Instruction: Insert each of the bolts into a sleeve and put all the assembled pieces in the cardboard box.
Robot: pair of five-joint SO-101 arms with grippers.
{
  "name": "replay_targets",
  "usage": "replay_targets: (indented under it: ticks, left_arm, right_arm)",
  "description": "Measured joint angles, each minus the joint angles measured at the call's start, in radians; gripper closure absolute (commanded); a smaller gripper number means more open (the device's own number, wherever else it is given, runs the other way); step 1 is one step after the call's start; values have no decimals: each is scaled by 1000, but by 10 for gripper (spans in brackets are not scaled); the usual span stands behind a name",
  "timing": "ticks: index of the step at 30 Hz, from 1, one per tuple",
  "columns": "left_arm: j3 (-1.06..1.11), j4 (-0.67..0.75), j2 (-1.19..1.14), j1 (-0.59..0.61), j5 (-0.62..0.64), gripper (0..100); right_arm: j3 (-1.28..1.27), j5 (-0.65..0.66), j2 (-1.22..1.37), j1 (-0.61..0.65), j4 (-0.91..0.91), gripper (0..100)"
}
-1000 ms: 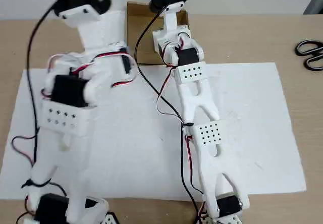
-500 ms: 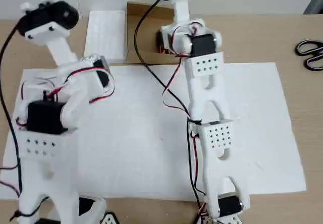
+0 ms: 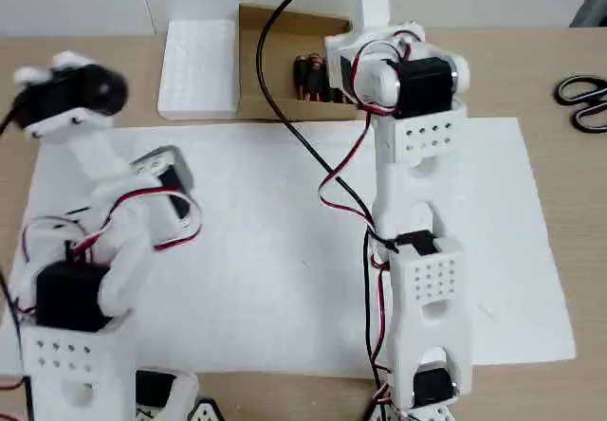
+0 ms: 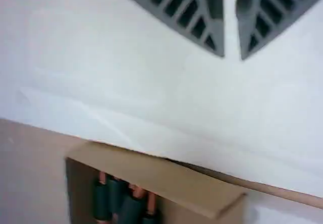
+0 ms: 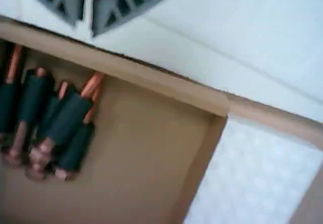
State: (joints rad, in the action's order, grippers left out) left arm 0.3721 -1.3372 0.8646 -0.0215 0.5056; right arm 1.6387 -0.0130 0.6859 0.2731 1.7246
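High view: cardboard box (image 3: 285,18) at twelve o'clock holds the assembled pieces (image 3: 313,78). We judge the task done, hence left gripper (image 4: 231,56) and right gripper (image 5: 90,32) pressed together, empty.

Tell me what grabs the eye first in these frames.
The cluster of assembled pieces, dark sleeves on copper-coloured bolts, lies in the cardboard box at the table's far edge. The two white arms dominate the rest: the right arm stretches toward the box, and the left arm stands folded at the left side of the white sheet. Black scissors lie at the right edge.
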Motion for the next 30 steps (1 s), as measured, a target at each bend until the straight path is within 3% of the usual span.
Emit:
replay_targets:
  ticks: [4, 16, 22, 30]
  left_arm:
    - [71, 31, 60, 71, 0, 994]
    - [301, 94, 250, 80, 0, 994]
    - [414, 146, 351, 80, 0, 994]
    - [505, 149, 476, 80, 0, 994]
  right_arm:
    - [0, 0, -103, -3, 5, 995]
    - [-64, 49, -423, -152, 8, 995]
    - [-353, 58, -666, -229, 8, 995]
    - [-968, 58, -1108, -239, 8, 993]
